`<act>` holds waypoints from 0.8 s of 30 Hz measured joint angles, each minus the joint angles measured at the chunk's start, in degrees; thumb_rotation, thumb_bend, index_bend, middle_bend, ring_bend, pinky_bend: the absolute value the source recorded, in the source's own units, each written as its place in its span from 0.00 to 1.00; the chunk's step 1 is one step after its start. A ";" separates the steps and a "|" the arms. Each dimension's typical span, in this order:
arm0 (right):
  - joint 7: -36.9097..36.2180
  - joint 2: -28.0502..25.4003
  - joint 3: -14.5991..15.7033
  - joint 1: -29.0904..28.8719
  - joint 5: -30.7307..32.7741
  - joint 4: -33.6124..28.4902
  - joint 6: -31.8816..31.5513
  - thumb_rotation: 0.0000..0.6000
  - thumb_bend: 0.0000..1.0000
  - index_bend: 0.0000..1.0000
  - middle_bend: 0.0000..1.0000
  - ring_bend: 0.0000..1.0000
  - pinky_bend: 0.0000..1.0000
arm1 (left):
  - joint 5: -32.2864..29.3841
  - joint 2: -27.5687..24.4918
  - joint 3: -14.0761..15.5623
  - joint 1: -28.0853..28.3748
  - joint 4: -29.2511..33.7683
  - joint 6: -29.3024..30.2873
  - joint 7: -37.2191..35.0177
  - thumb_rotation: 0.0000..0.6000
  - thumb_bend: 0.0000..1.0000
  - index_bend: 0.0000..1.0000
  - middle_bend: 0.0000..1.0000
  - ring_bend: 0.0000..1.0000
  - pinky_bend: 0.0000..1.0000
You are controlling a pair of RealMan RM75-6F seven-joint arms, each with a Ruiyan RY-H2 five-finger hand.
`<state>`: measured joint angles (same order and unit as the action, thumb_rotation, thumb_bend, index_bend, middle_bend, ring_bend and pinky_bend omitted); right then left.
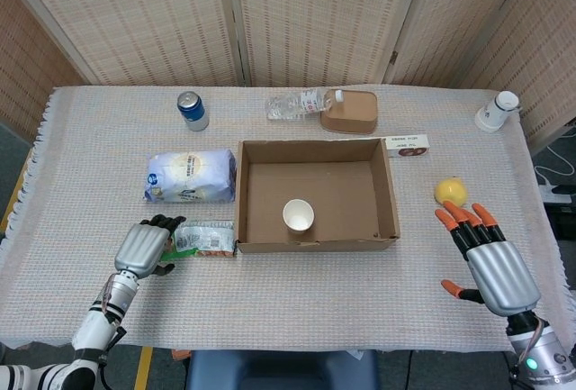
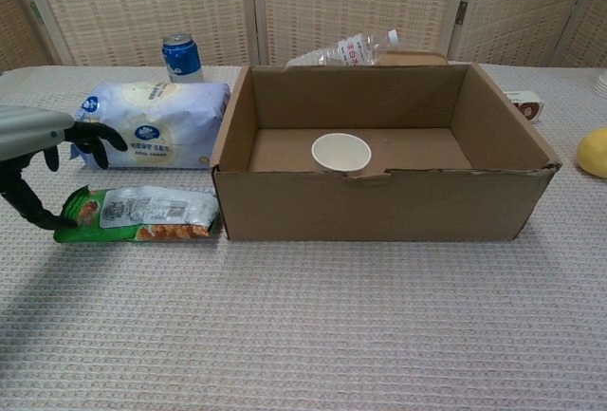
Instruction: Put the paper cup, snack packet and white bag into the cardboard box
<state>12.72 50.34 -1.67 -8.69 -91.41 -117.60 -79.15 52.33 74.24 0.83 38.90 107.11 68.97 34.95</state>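
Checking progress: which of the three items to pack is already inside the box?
The white paper cup, upright in the cardboard box; the green snack packet and white bag lie outside.

matt cardboard box (image 1: 317,244), glossy snack packet (image 2: 142,214), woven tablecloth (image 2: 303,335)

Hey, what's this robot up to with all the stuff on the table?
It is packing a cardboard box. The paper cup stands inside already. The left hand is over the end of the snack packet, fingers spread, not gripping it yet. The white bag lies beside the box. The right hand hangs open, away from everything.
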 measured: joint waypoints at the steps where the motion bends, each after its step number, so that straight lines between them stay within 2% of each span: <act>1: 0.00 0.00 0.00 -0.03 0.07 0.02 0.09 1.00 0.00 0.00 0.00 0.00 0.00 | 0.00 0.65 -0.12 0.01 -0.77 -0.27 0.16 1.00 0.18 0.17 0.24 0.15 0.32; 10: -0.03 -0.02 -0.08 -0.04 0.34 0.09 0.09 1.00 0.00 0.00 0.00 0.00 0.00 | 1.33 4.32 -1.36 -0.05 -6.32 -1.01 1.05 1.00 0.18 0.13 0.19 0.08 0.25; 24: 0.18 0.12 -0.20 -0.22 1.08 0.35 0.50 1.00 0.00 0.00 0.00 0.00 0.00 | 0.25 6.36 -3.36 0.46 -9.39 -4.51 0.77 1.00 0.18 0.12 0.17 0.07 0.25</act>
<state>12.90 50.46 -1.87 -8.91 -90.33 -117.26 -78.65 52.58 80.60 -2.53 39.35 97.72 64.45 35.72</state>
